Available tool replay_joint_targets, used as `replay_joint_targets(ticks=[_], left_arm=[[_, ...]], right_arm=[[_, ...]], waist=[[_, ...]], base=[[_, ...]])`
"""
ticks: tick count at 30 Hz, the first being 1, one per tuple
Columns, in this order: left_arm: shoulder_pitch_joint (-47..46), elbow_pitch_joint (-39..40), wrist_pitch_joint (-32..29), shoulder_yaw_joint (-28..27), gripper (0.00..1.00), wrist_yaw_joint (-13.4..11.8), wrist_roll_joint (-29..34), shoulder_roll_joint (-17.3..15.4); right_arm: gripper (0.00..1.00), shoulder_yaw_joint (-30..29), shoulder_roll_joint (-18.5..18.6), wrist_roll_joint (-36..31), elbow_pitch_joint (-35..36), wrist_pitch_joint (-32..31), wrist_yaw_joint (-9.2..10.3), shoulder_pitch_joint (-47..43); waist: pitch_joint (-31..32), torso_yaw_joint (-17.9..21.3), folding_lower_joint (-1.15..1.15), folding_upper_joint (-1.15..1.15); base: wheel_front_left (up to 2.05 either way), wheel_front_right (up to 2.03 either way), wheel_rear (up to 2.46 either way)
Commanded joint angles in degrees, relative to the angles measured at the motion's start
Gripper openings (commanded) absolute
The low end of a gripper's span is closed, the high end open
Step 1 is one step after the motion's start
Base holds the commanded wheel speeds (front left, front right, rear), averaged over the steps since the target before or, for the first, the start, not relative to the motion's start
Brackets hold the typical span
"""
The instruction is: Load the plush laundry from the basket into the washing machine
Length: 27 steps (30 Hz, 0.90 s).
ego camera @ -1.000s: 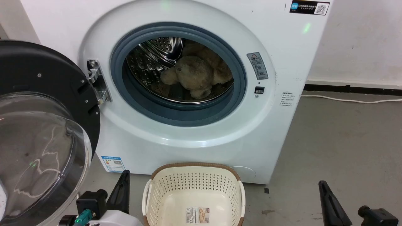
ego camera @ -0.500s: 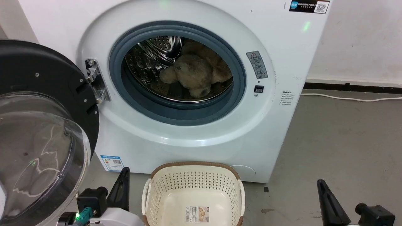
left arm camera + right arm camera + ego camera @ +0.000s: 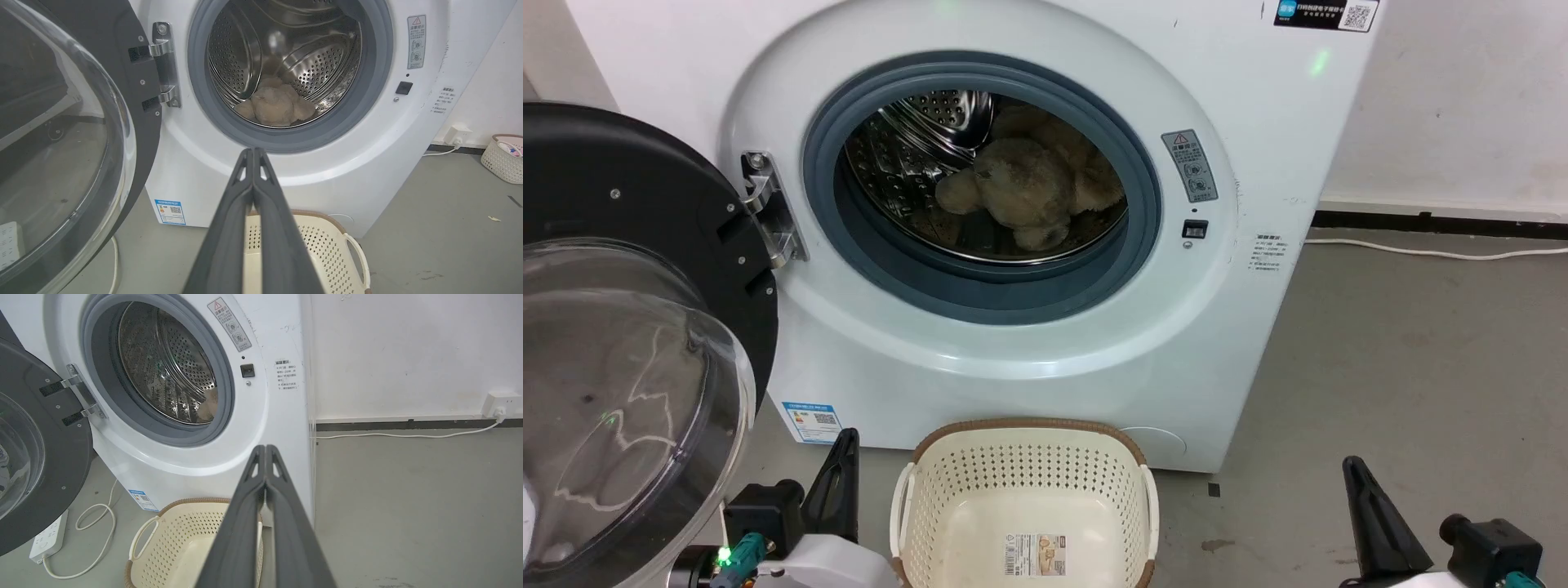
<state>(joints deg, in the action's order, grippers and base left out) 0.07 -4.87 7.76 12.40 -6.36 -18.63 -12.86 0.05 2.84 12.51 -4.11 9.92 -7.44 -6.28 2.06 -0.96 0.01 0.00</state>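
Observation:
The beige plush laundry (image 3: 1029, 192) lies inside the steel drum of the white washing machine (image 3: 1013, 359), also seen as plush laundry (image 3: 276, 106) in the left wrist view. The door (image 3: 629, 327) stands swung open to the left. The cream basket (image 3: 1023, 498) sits on the floor in front of the machine with nothing in it but its label sticker. My left gripper (image 3: 845, 457) is low at the left of the basket, shut and holding nothing, fingers together (image 3: 253, 153). My right gripper (image 3: 1356, 478) is low at the right, shut too (image 3: 265, 449).
Grey floor (image 3: 1405, 351) stretches to the right of the machine. A white cable (image 3: 1429, 253) runs along the wall base. A power strip (image 3: 47, 539) with cord lies under the open door. Another small basket (image 3: 504, 157) stands by the far wall.
The whole head picture has shifted slightly, so the camera moved. Both grippers sit a little higher in the frame. The plush and basket keep their places.

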Motion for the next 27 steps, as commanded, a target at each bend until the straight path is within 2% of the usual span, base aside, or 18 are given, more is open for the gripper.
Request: replay_joint_targets(ticks=[1, 27], left_arm=[[-0.02, 0.45, -0.33, -0.45, 0.0, 0.35, 0.87, 0.52], [-0.04, 1.76, -2.54, -4.01, 0.0, 2.14, 6.15, 3.33]], right_arm=[[0.0, -0.02, 0.01, -0.67, 0.4, -0.24, -0.01, 1.05], [0.0, -0.03, 0.02, -4.19, 1.5, -3.12, -0.02, 2.6]], waist=[[-0.03, 0.01, 0.0, 0.0], [-0.63, 0.29, 0.0, 0.0]], base=[[0.0, 0.0, 0.0], [0.0, 0.0, 0.0]])
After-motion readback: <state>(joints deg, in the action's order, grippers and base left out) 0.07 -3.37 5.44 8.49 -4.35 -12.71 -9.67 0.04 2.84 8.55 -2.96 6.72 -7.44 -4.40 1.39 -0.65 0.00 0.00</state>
